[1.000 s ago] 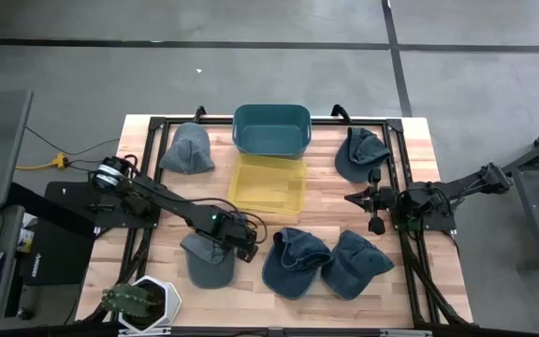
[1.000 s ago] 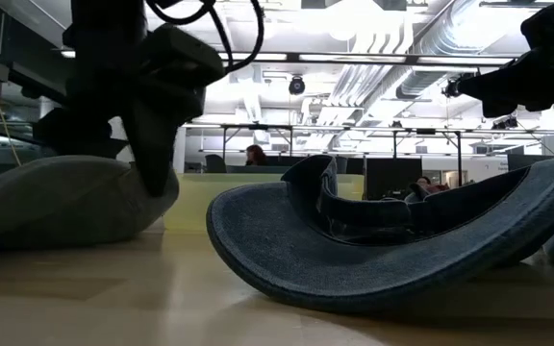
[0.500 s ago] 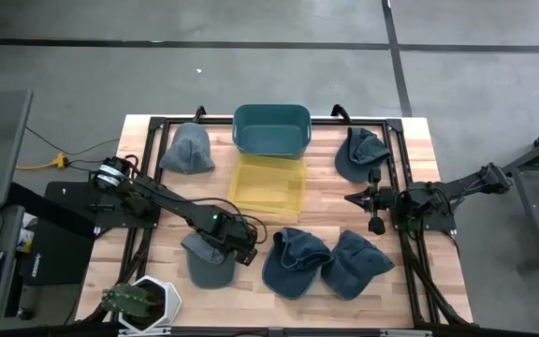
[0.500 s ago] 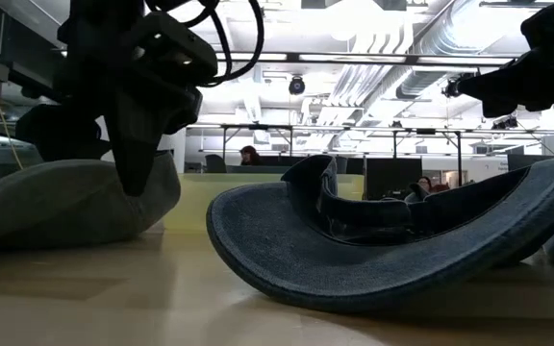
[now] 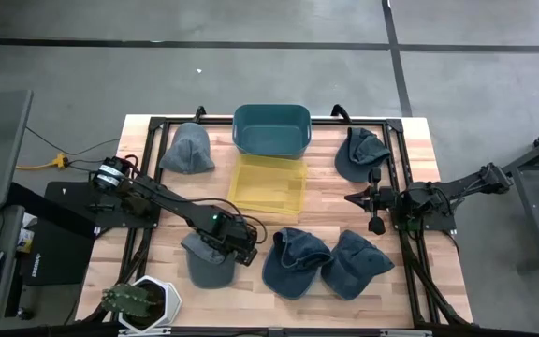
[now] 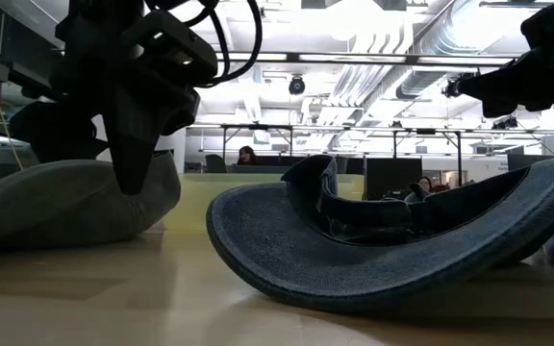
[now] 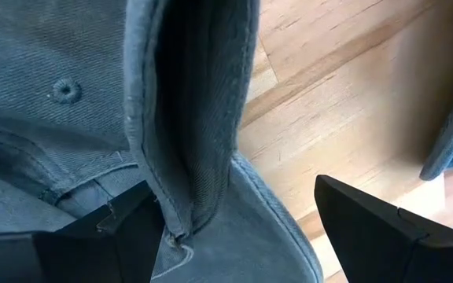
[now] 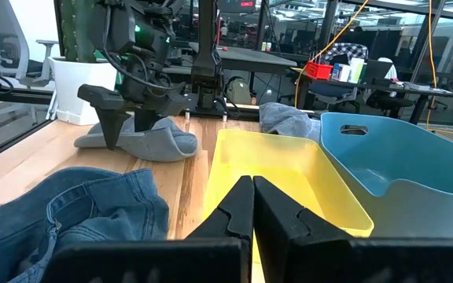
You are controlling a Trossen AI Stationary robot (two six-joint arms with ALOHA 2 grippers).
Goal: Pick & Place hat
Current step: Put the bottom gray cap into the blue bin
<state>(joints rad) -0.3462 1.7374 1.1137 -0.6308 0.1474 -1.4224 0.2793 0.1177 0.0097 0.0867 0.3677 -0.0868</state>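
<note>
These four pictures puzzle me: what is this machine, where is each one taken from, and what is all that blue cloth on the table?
It is a robot with two dark arms at a wooden table, each ending in a two-finger gripper. One picture looks straight down from above, one looks level across the table top, and two come from small cameras on the arms' wrists.

On the table lie five denim caps, a yellow bin, a teal bin behind it, and a white pot with a cactus at the front edge.

The left gripper is down at the grey-blue cap near the front. Its wrist camera shows the two fingers spread either side of a fold of that cap, so nothing is gripped yet.

The right gripper waits at the table's right side, fingers together, holding nothing.
</note>
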